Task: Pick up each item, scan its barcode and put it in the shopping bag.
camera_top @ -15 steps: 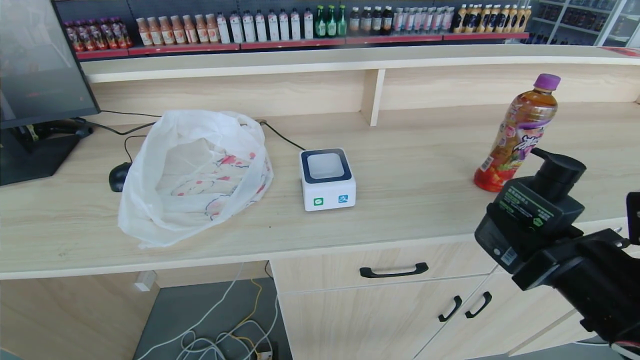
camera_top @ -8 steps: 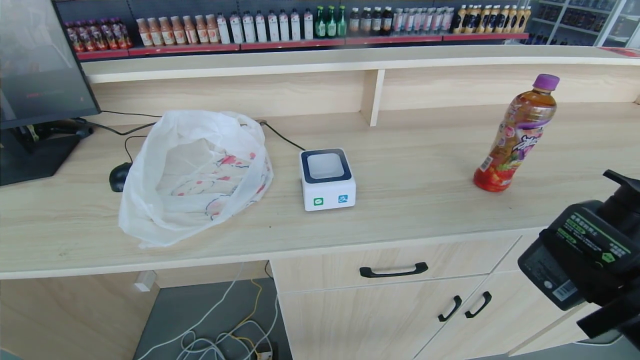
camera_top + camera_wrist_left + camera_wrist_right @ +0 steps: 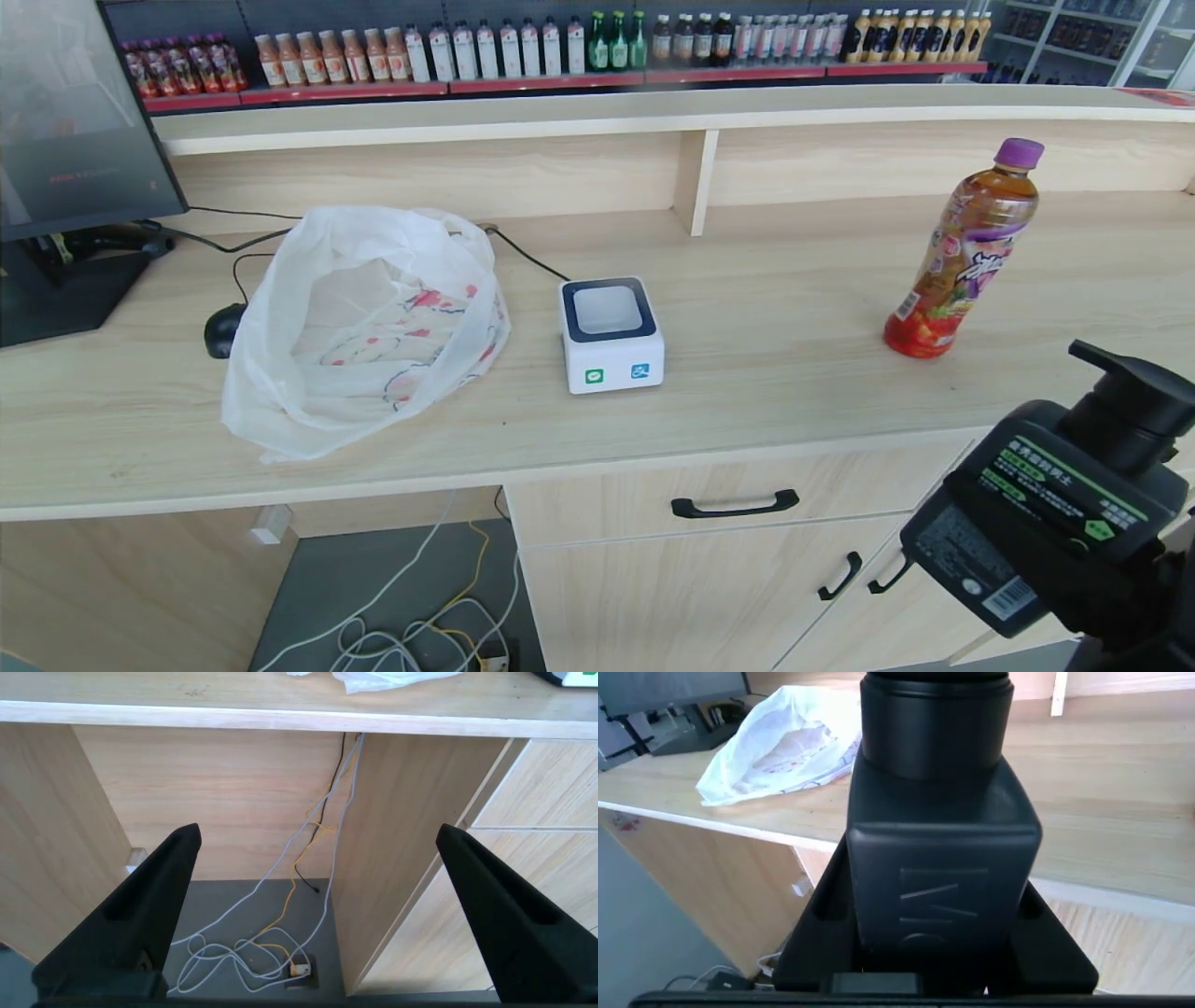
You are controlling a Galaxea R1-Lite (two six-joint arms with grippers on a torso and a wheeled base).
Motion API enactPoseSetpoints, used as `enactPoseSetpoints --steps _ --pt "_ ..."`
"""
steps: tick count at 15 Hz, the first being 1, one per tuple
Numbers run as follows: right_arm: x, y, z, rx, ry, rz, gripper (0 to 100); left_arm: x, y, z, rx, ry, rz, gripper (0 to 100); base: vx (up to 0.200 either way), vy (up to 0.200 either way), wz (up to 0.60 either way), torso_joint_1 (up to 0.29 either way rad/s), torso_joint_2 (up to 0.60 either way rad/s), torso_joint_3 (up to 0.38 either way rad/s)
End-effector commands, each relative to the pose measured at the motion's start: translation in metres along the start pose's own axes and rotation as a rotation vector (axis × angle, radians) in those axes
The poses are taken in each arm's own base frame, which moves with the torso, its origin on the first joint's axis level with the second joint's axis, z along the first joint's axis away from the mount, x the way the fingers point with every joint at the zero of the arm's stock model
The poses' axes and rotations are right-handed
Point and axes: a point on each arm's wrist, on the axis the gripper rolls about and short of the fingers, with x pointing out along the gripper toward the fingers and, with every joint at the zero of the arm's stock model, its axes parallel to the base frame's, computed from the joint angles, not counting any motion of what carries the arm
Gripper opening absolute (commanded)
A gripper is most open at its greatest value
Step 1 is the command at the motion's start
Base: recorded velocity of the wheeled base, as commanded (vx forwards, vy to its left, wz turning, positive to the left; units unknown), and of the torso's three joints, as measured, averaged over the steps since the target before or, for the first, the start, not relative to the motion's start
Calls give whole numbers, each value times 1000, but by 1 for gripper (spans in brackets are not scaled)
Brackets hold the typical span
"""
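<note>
Moved vs. 1 s ago: black pump bottle (image 3: 1046, 523), clamped in R gripper (image 3: 934, 917), shifted a little at low right, off counter (image 3: 766, 308) edge, in front of cabinet; tilted, barcode label up. L gripper (image 3: 318, 838): fingers apart, holding nothing, below counter level. On counter, L to R: mouse (image 3: 222, 329); bag (image 3: 364, 327), crumpled; scanner (image 3: 611, 334) near bag; tea bottle upright, well apart.

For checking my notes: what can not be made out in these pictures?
Shopping bag contents: head view, its crumpled plastic hides them.
Black bottle pump head: right wrist view, cut off by the picture's edge.
Orange bottle label print: head view, too small.
Monitor: head view, cut off by the left edge.
</note>
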Motion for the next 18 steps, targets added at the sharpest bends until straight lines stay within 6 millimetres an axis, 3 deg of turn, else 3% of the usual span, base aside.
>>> enactPoseSetpoints --steps 1,12,14,18 --pt "13 7 -1 34 19 16 0 0 0 0 0 0 0 100 0 0 0 0 0 0" --pt "54 16 -8 227 109 209 0 0 0 0 0 0 0 100 0 0 0 0 0 0" --pt "77 19 -1 275 75 208 0 0 0 0 0 0 0 100 0 0 0 0 0 0" --pt "99 25 6 332 36 213 0 0 0 0 0 0 0 100 0 0 0 0 0 0"
